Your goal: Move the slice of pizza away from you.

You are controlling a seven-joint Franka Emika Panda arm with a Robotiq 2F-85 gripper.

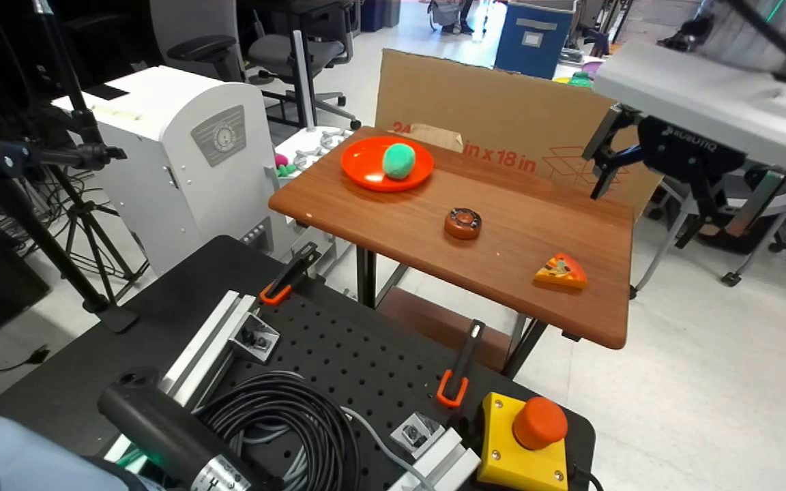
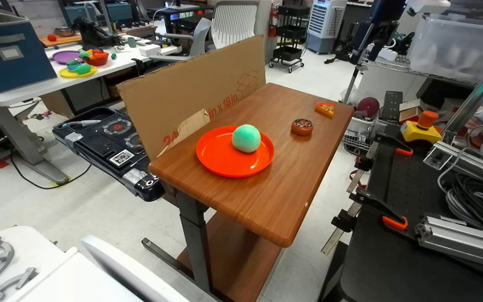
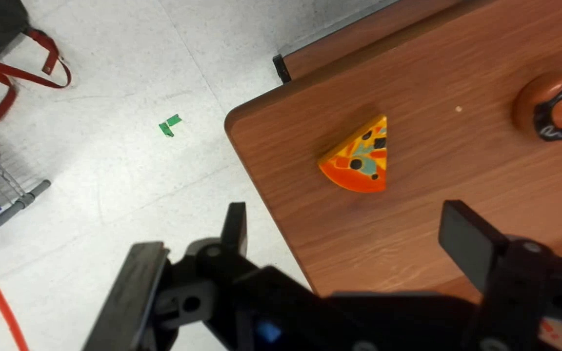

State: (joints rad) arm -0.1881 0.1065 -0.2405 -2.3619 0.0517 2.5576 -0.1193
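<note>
Both exterior views: green ball (image 2: 246, 138) on orange plate (image 2: 211, 147). Bare tabletop (image 3: 408, 234) surrounds pizza slice (image 3: 359, 161) near one corner; gripper (image 3: 349, 226) spread wide.

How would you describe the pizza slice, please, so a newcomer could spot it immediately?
On the brown table, find the end opposite the orange plate. Near a corner lies the pizza slice: a spotted yellow-orange wedge, unlike the round brown toy between it and the plate.
</note>
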